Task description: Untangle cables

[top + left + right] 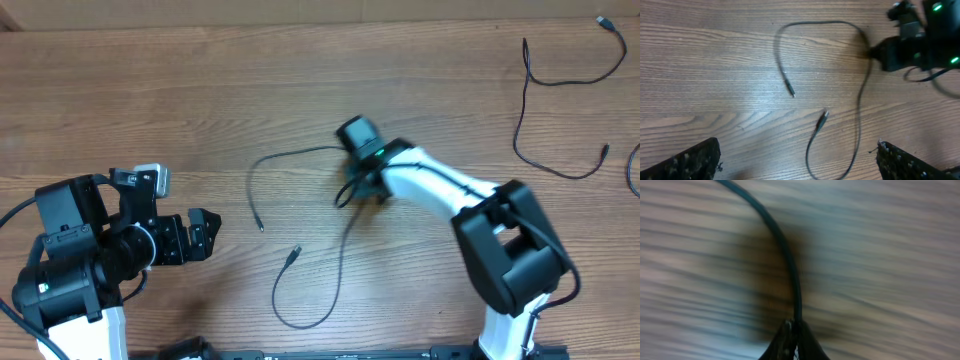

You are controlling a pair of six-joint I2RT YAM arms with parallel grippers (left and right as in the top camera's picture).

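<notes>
Right gripper [792, 329]: clamped on a cable [785, 250]. Your right wrist view shows the pinch closest. Left gripper [207, 235]: jaws wide, holding nothing. Overhead shows you the held cable looping mid-table and a second cable [520, 120] well apart, far right.

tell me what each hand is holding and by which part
The right hand is shut on the black cable, pinching it mid-length, not at either end. The left hand is open and holds nothing.

Open table [150, 90] far-left; cables [291, 257] sprawl centre; right arm [440, 182] blocks right.
</notes>
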